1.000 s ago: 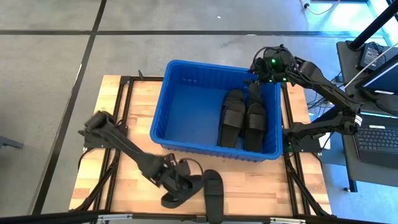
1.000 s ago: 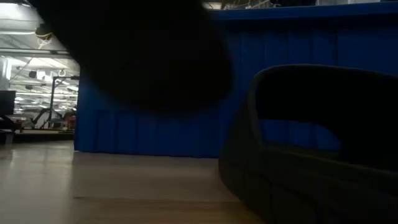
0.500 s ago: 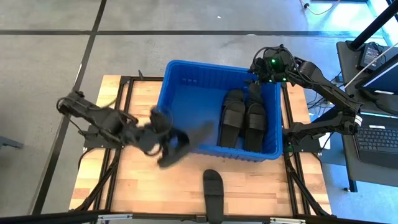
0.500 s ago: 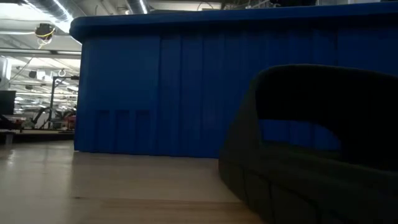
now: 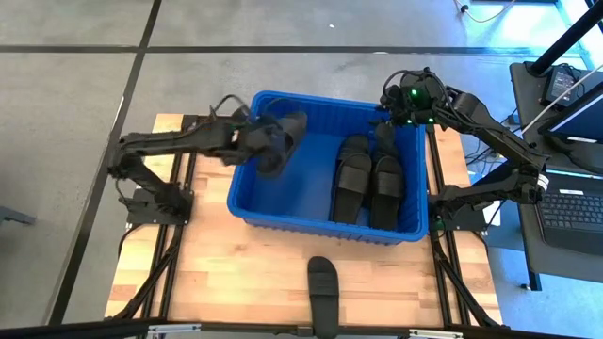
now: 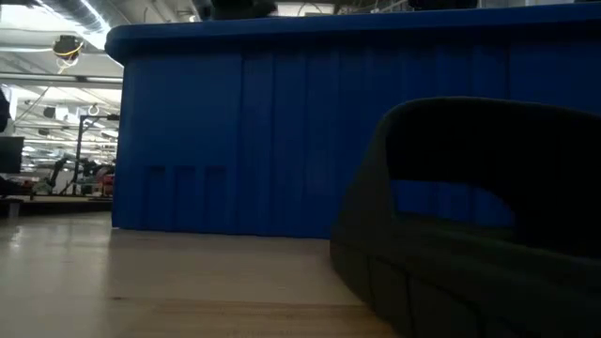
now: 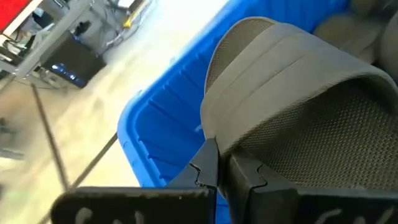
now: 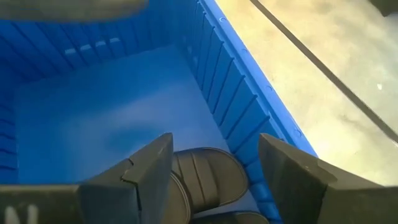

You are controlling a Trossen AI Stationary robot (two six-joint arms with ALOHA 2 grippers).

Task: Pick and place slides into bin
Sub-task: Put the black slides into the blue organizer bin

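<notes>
My left gripper (image 5: pixel 267 151) is shut on a black slide (image 5: pixel 285 137), held in the air over the far left part of the blue bin (image 5: pixel 247 188). Three black slides (image 5: pixel 356 179) lie on the bin's floor at its right side. One more slide (image 5: pixel 322 287) lies flat on the table near the near edge; it fills the right of the low view (image 6: pixel 470 216). My right gripper (image 5: pixel 389 118) is open and empty above the bin's far right corner, over a slide (image 8: pixel 205 171). My left gripper pinches the slide between its two fingers (image 7: pixel 208 171) at the sole's edge (image 7: pixel 224 146), just below the wide strap band (image 7: pixel 273 56). The slide is lifted clear and tilted, and stands above the bin's rim.
The bin stands on the far half of the wooden table (image 5: pixel 217 273). The bin's left half floor (image 5: pixel 283 188) is bare blue plastic. The bin's ribbed wall (image 8: pixel 236 93) runs close beside my right gripper. A desk with a keyboard (image 5: pixel 575 212) stands off the table's right.
My left gripper has taken the slide from the table near the near edge, lifted it clear, and swung it up and toward the far edge, to above the bin's far left part. The other slide on the table has stayed put.
</notes>
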